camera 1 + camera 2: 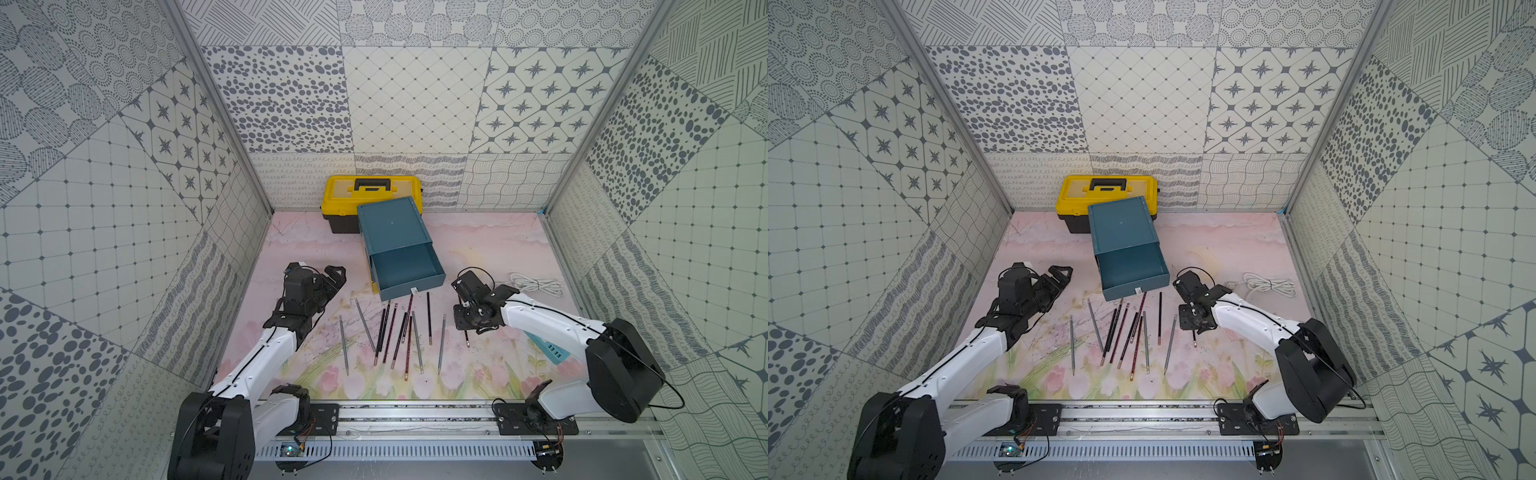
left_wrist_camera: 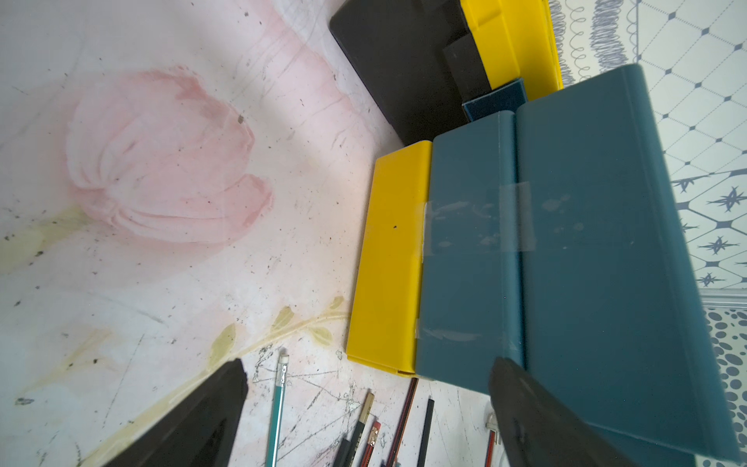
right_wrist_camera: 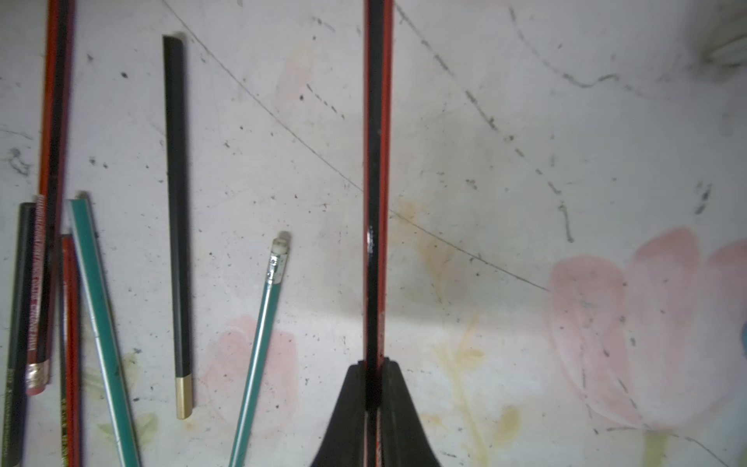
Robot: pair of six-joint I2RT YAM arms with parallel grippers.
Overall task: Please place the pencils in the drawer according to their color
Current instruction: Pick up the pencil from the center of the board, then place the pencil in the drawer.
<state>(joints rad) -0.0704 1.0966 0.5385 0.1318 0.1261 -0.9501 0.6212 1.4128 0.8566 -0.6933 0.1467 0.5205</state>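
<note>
You hold the red-and-black striped pencil [image 3: 378, 182]. The right gripper [image 3: 374, 364] has its fingers pinching it, and the pencil lies level across them, so it can go lengthwise into the drawer [image 1: 411, 286]. The drawer is pulled open and looks empty, at 12 o'clock of the other pencils [image 1: 401, 332]. These lie in a loose row at 9 o'clock of the held one. Your left gripper [image 1: 334, 276] has its fingers spread wide and holds nothing. It waits at 9 o'clock of the drawer, probably to steady it.
</note>
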